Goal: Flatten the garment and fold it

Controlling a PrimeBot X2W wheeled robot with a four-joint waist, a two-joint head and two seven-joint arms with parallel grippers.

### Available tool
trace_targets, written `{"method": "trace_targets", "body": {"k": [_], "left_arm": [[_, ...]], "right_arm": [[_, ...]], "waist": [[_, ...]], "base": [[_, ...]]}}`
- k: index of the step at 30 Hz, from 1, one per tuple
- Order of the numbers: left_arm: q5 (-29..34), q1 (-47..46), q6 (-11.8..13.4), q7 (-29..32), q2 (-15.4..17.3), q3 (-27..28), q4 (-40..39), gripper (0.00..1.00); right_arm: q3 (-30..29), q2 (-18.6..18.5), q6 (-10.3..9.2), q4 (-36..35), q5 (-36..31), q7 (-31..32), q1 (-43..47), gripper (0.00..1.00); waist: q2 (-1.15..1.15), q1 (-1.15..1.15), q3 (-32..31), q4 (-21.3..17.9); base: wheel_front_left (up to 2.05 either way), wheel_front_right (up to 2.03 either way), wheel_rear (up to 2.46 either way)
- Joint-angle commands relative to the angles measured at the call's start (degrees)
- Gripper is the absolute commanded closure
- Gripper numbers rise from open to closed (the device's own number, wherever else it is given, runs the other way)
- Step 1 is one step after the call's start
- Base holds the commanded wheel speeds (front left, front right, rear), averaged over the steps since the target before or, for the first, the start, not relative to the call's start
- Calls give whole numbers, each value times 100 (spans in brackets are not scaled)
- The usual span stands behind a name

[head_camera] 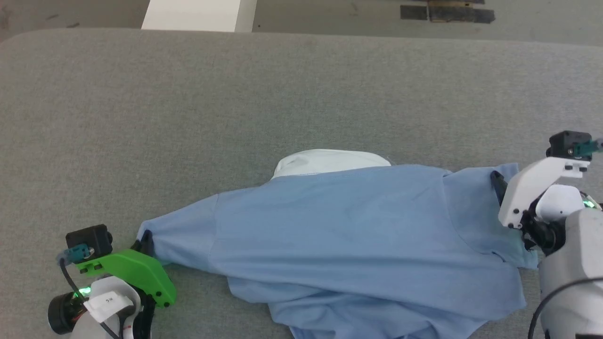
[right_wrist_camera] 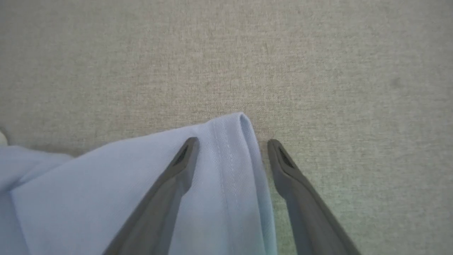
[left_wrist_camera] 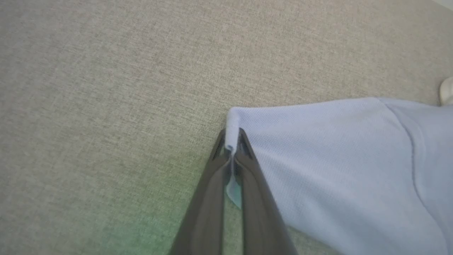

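left gripper (left_wrist_camera: 231, 138): we are pinching the T-shirt (head_camera: 358, 221) by a sleeve edge | right gripper (right_wrist_camera: 232, 141): we are closing it astride the other sleeve

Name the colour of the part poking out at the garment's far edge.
The garment shows a white section there, clearest in the head view.

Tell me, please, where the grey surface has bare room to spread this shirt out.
Bare: the grey surface beyond the garment, up to its far edge, and left of the left gripper. Crowded: the near edge, where cloth bunches between it and the right gripper.
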Motion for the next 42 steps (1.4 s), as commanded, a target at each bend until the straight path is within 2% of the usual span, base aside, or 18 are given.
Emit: {"method": "trace_targets", "body": {"k": [1,2,4,5,7,10,15,24,29,31,32,38,42], "left_arm": [[-20,-75,-21,-36,-15,-6,28,100],[-26,-78,-27,-41,-19,-17,39,100],[-44,-78,-38,-36,-24,-34,61,100],[-51,-79,-42,-36,-22,-40,68,100],[-65,-80,-53,-26,-16,-53,87,100],[-96,-80,-100,-16,11,-73,108,100],[-214,-289,-336,-98,130,-72,24,100],[-192,-1599,-610,45,717,-19,-509,100],[-258,-2644,-518,132,851,108,-703,100],[-506,-3169,-396,99,721,292,-652,100],[-509,-3453,-347,83,754,336,-599,100],[-468,-4995,-68,-170,874,518,-320,100],[-319,-6045,88,-550,1000,587,-192,100]], "right_arm": [[-38,-7,-8,106,-36,135,-135,0],[-48,-5,-8,215,-69,316,-199,0],[-33,-13,-8,351,-109,647,-284,27],[-29,-18,-8,385,-102,783,-321,60],[51,-51,-8,421,-59,1022,-365,100],[212,-141,-8,359,59,1207,-371,100],[532,-462,-8,52,214,1082,-374,100],[1195,-1100,-8,-811,669,712,-1085,100],[1233,-1206,-8,-1105,854,562,-1957,100],[1234,-1212,-8,-1141,879,484,-2356,100],[1212,-1219,-8,-1141,864,444,-2591,100],[1142,-1249,-8,-1176,540,114,-3805,100],[1140,-1274,-8,-1245,313,-308,-4664,100]], "waist": [[0,0,74,61],[0,0,86,68],[0,0,100,75],[0,0,106,76],[0,0,106,74],[0,0,74,56],[0,0,20,19],[0,0,173,-169],[0,0,521,-365],[0,0,682,-431],[0,0,781,-470],[0,0,1350,-615],[0,0,1747,-718]], "base": [[0,0,0],[0,0,0],[0,0,0],[0,0,0],[0,0,0],[0,0,0],[0,0,0],[0,0,0],[0,0,0],[0,0,0],[0,0,0],[0,0,0],[0,0,0]]}}
